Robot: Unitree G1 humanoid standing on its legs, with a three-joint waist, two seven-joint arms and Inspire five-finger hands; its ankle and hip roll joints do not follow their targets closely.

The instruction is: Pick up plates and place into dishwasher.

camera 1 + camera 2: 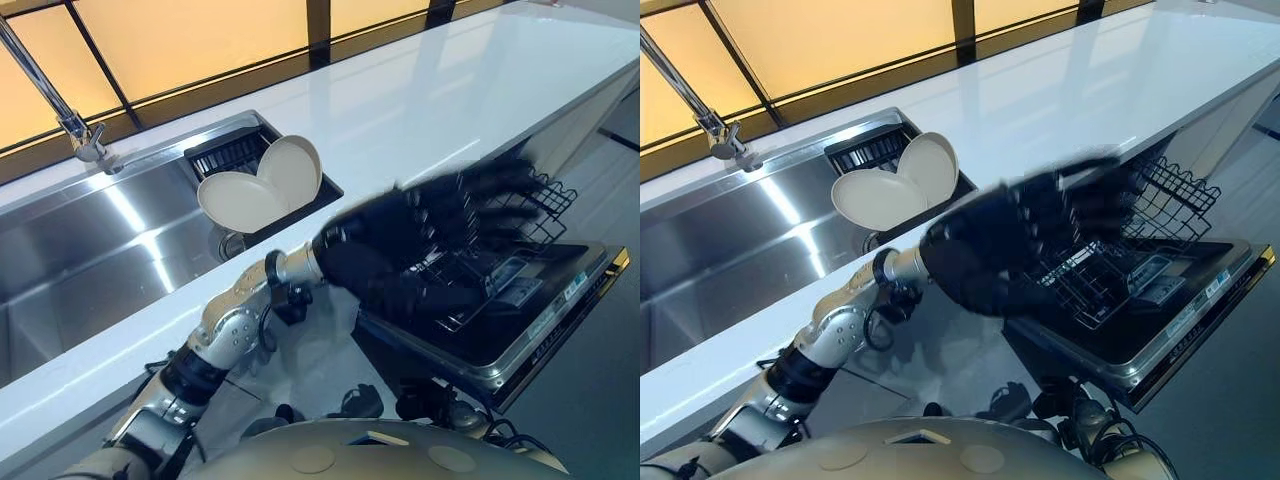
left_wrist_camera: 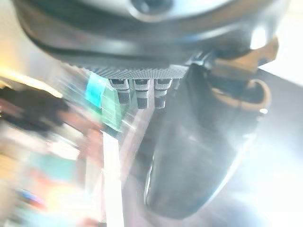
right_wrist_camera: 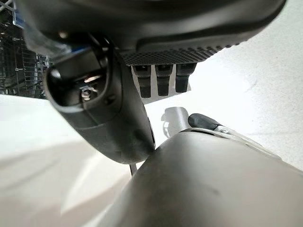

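In the sink's (image 1: 90,230) dark drainer corner lean two cream plates (image 1: 262,185), overlapping — one faucet (image 1: 70,120) behind. The left hand (image 1: 420,235), fingers spread and holding nothing, hangs over the open dishwasher's (image 1: 520,320) single wire rack (image 1: 520,215). Right hand (image 3: 109,113): fingers spread; no print is legible.

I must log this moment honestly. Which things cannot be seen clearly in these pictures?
- Left hand: blurred in both eye views, so its finger state is unreadable.
- Dishwasher rack: its near part is hidden behind that hand.
- Plates in the sink: one partly hides the other.
- Left wrist view: smeared beyond the hand.
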